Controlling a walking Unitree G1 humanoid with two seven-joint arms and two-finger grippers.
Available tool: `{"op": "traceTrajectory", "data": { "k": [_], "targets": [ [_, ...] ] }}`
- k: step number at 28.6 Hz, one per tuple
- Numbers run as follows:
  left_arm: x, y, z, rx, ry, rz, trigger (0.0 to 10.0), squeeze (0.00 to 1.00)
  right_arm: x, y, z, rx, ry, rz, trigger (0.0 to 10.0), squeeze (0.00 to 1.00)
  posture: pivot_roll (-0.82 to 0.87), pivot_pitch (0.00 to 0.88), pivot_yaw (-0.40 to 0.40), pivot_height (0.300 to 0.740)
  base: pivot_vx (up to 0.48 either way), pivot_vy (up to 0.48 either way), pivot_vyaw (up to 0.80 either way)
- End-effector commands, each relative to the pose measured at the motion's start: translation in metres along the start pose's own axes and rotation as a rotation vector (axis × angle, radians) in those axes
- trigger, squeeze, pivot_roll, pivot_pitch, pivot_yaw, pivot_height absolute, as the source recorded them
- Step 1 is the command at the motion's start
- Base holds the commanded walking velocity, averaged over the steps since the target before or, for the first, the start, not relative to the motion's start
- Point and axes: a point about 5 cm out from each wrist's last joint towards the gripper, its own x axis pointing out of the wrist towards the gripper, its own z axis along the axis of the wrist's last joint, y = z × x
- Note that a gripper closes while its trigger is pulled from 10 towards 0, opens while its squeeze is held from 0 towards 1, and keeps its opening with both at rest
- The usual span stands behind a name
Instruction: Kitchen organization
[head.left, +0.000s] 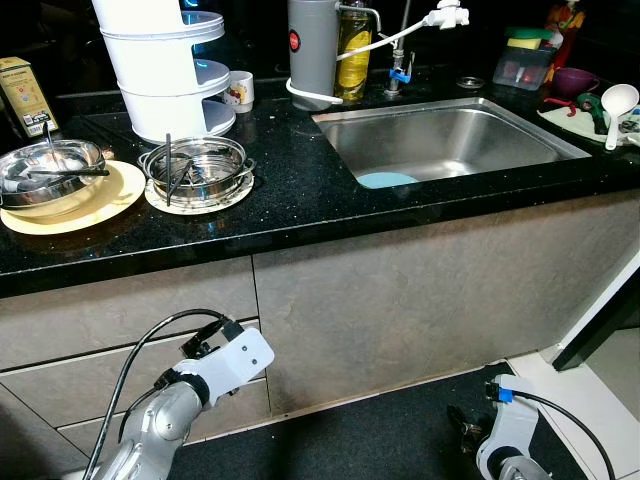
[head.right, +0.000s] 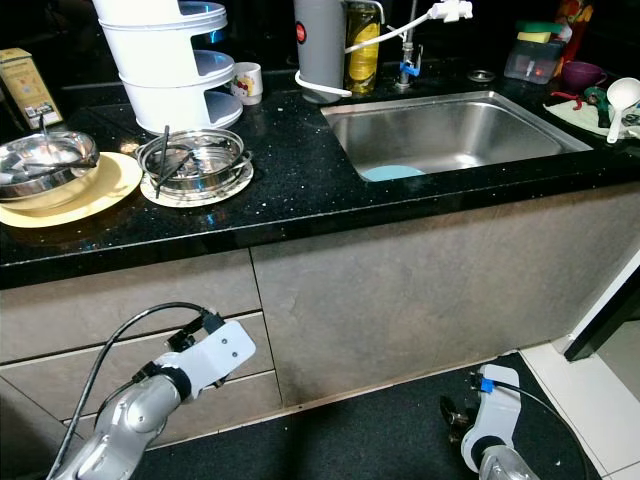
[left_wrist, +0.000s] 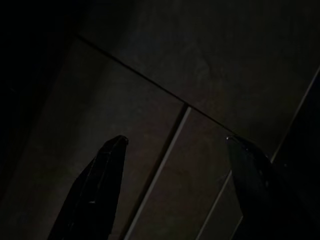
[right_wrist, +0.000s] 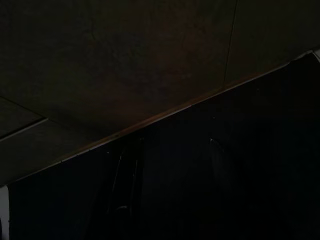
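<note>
On the black counter (head.left: 300, 190) a steel bowl (head.left: 50, 170) holding utensils rests on a yellow plate (head.left: 112, 195). Beside it a steel strainer basket (head.left: 197, 168) sits on a white plate. A light-blue item (head.left: 387, 180) lies in the steel sink (head.left: 520, 150). Both arms hang low before the grey cabinet front: the left arm (head.left: 225, 365) and the right arm (head.left: 510, 425). In the dark left wrist view my left gripper (left_wrist: 175, 145) is open, holding nothing, facing cabinet panels. My right gripper (right_wrist: 170, 150) shows faintly, fingers apart, above dark floor.
White stacked containers (head.left: 165, 65), a mug (head.left: 240, 90), a grey canister (head.left: 312, 50) and an oil bottle (head.left: 352, 50) line the back. A white ladle (head.left: 618, 105), purple bowl (head.left: 575, 80) and plastic box (head.left: 525, 65) sit right of the sink. A dark mat (head.left: 400, 430) covers the floor.
</note>
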Motion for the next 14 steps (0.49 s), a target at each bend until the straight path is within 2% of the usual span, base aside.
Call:
{"op": "traceTrajectory", "data": {
  "k": [1,2,4,6,14],
  "targets": [
    [-0.0009,0.0025,-0.0021,0.027,0.007,0.0,10.0,0.0,0.0008,-0.0004,0.004,-0.008,-0.014,0.003,10.0,0.0,-0.01,0.0,-0.021,0.74,0.0,0.0,0.0],
    [0.0009,0.0021,-0.0013,-0.029,-0.035,0.016,10.0,0.0,0.0005,-0.0003,0.0041,-0.008,-0.016,0.003,10.0,0.0,-0.01,0.0,-0.02,0.74,0.0,0.0,0.0],
    [0.0015,0.0021,0.0005,-0.023,-0.021,-0.006,10.0,0.0,0.0005,0.0,0.0047,-0.007,-0.018,0.002,10.0,0.0,-0.01,0.0,-0.021,0.74,0.0,0.0,0.0],
    [-0.0001,0.0026,0.0045,-0.005,-0.048,0.017,10.0,0.0,0.0008,0.0006,0.0053,-0.007,-0.02,0.003,10.0,0.0,-0.01,0.0,-0.025,0.74,0.0,0.0,0.0],
    [-0.002,0.0037,0.0044,-0.011,-0.05,0.026,10.0,0.0,0.0014,0.0027,0.0059,-0.008,-0.021,0.009,10.0,0.0,-0.01,0.0,-0.027,0.74,0.0,0.0,0.0]
  ]
}}
